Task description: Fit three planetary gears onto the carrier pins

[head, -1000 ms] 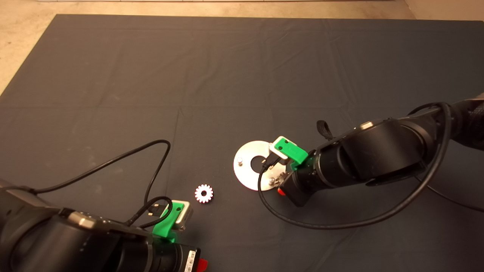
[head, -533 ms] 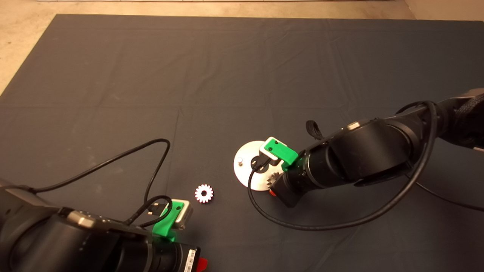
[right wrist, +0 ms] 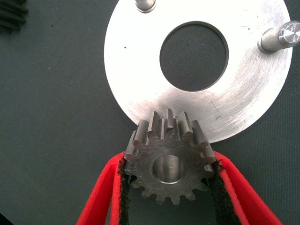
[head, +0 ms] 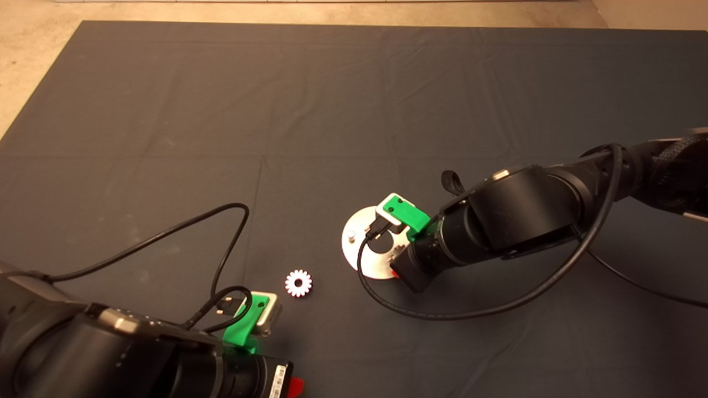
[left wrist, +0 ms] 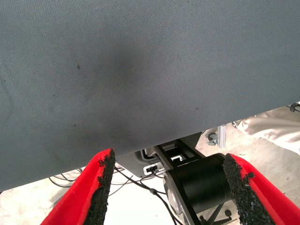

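Right gripper (right wrist: 168, 187) – fingers clamped on a planetary gear (right wrist: 168, 161) above the disc (right wrist: 140, 70) rim; left gripper (left wrist: 171, 187) parked at the mat's near edge, fingers apart.

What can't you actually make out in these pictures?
- Third peg: the right wrist view shows only two pegs on the disc; the gear gripped by the right hand covers the rest.
- Head view: the right arm hides that spot too.
- Third gear: only one loose gear lies on the mat; another appears nowhere.
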You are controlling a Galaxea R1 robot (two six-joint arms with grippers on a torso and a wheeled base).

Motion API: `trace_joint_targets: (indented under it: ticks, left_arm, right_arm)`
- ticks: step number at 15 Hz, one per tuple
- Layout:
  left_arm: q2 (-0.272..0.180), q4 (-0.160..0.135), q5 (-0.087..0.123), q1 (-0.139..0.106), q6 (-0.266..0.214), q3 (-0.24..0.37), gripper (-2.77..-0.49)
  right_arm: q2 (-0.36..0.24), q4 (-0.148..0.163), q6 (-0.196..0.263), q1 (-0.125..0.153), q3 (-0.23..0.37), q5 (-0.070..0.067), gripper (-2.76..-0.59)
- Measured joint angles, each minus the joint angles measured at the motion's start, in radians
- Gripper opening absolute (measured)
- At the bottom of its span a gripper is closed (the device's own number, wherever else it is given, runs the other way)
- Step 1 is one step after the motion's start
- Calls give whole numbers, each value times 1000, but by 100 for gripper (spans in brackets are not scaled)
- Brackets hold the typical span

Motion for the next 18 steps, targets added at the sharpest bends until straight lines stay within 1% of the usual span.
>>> trace_joint_targets:
  ticks: [8, 16, 18]
  left_arm:
    - [0, 0, 0, 0, 0, 0, -164]
    - [0, 0, 0, 0, 0, 0, -164]
    - [-1, 0, 0, 0, 1, 0, -164]
  right_arm:
    - [5, -1, -1, -1, -28, 0, -242]
    - [11, -1, -1, -1, -32, 0, -242]
    - [11, -1, -1, -7, -32, 1, -242]
